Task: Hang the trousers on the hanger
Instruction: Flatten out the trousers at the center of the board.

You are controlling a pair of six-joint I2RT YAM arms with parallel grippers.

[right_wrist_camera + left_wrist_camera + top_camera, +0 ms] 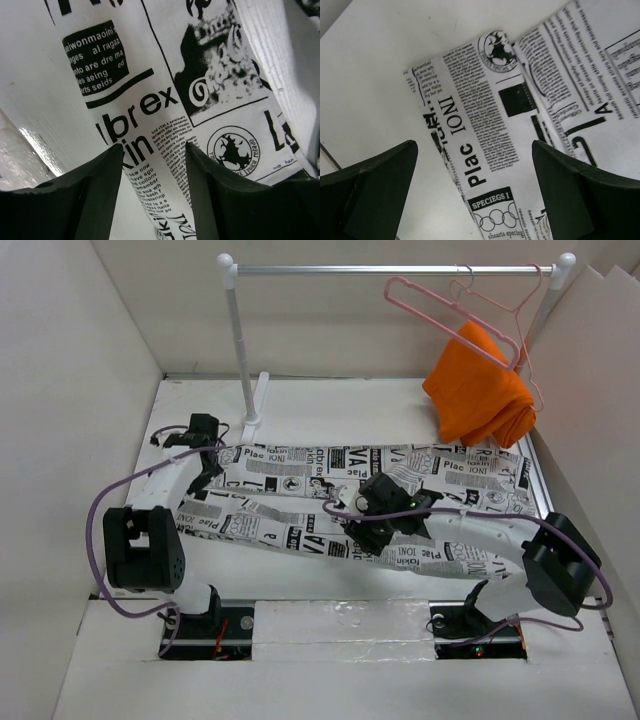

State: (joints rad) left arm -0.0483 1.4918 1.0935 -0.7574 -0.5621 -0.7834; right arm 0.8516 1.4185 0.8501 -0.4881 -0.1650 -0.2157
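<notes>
The trousers [290,468], white with black newspaper print, lie flat across the table with the two legs running left. My left gripper [206,466] is open and hovers over the hem end of the near leg; in the left wrist view [474,145] the hem [475,100] lies between the wide jaws. My right gripper [372,526] is open, low over the near leg; in the right wrist view [154,146] a raised fold of the fabric [150,75] runs between the fingers. The pale pink hanger [425,302] hangs on the rail at the back right.
A white rail [390,270] on a post [240,350] stands at the back. A second, redder thin hanger [532,375] and an orange cloth [480,390] hang at its right end, the cloth's lower edge above the trousers' waist. White walls close in on both sides.
</notes>
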